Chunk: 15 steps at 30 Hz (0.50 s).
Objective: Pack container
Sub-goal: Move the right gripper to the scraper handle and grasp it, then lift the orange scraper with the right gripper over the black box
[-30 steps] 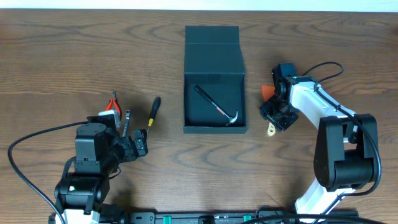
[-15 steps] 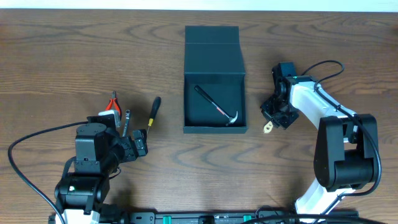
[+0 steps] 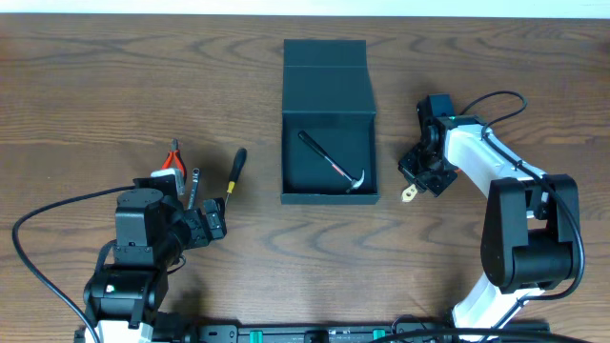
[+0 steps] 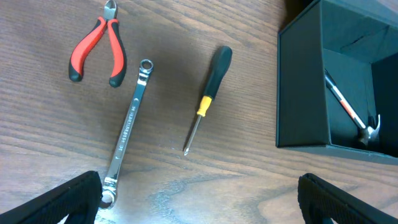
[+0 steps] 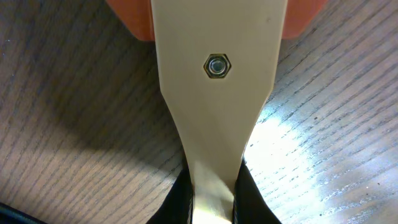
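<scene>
Packing partly done. The container (image 3: 329,198) sits mid-worktop (image 3: 95,86) between my arms, flap lid folded back flat on the far side, mouth open. One item is in: a small hammer (image 3: 334,164) lying diagonally on the floor of the box, metal head toward the near right corner.

Left to pack, by my judgement: the pliers (image 4: 117,56), wrench (image 4: 127,134) and screwdriver (image 4: 211,81), all loose on the worktop left of the container and apart from each other. Add the cream tool (image 5: 214,112) that my right jaws are clamped on, just right of the box. Lid not yet closed.

My left jaws stand wide apart, holding nothing, over the wood near the wrench's lower end.

Materials:
- Container: matte dark teal-black, rigid, square, sharp edges.
- Pliers: red grips, dark metal nose.
- Wrench: slim, shiny steel, ring at the far end.
- Screwdriver: black handle, yellow collar, thin shaft.
- Cream tool: flat, smooth, plastic-looking, tapering to a narrow neck where I grip, a hex bolt (image 5: 217,65) through it, an orange part (image 5: 130,22) behind. Can't tell what tool it is.
- Worktop: dark wood grain, some glare.
</scene>
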Each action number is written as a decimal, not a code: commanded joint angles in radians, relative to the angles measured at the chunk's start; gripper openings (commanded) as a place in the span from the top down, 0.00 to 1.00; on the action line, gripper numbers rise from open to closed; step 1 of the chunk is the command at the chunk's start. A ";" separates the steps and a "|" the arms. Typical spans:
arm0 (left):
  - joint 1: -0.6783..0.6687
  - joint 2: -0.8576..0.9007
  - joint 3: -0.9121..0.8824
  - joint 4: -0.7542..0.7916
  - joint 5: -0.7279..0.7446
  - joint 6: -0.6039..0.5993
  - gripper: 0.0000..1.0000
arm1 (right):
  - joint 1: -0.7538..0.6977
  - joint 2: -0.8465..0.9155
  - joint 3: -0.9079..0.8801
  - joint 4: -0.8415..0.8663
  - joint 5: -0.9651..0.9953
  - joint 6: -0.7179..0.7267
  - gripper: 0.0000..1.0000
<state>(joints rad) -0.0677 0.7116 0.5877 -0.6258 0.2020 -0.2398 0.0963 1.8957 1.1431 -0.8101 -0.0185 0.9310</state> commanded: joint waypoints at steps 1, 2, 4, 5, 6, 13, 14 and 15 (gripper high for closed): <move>-0.003 -0.001 0.020 -0.002 -0.012 -0.006 0.01 | 0.003 0.074 -0.039 0.021 -0.035 -0.013 0.99; -0.003 -0.001 0.020 -0.002 -0.012 -0.006 0.01 | 0.003 0.074 -0.039 0.021 -0.035 -0.013 0.99; -0.003 -0.001 0.020 -0.002 -0.012 -0.006 0.02 | 0.003 0.074 -0.038 0.021 -0.035 -0.015 0.99; -0.003 -0.001 0.020 -0.002 -0.012 -0.006 0.02 | 0.003 0.074 -0.037 0.022 -0.035 -0.023 0.99; -0.003 -0.001 0.020 -0.002 -0.012 -0.005 0.01 | 0.003 0.074 -0.035 0.022 -0.034 -0.033 0.99; -0.003 -0.001 0.020 -0.002 -0.012 -0.005 0.01 | 0.007 0.026 0.025 -0.040 0.005 -0.110 0.99; -0.003 -0.001 0.020 -0.002 -0.012 -0.005 0.01 | 0.011 0.015 0.040 -0.053 0.019 -0.121 0.99; -0.003 -0.001 0.020 -0.002 -0.012 -0.005 0.01 | 0.016 0.000 0.059 -0.071 0.038 -0.134 0.99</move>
<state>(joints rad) -0.0677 0.7113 0.5877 -0.6258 0.2020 -0.2398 0.0971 1.8999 1.1637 -0.8570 -0.0177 0.8581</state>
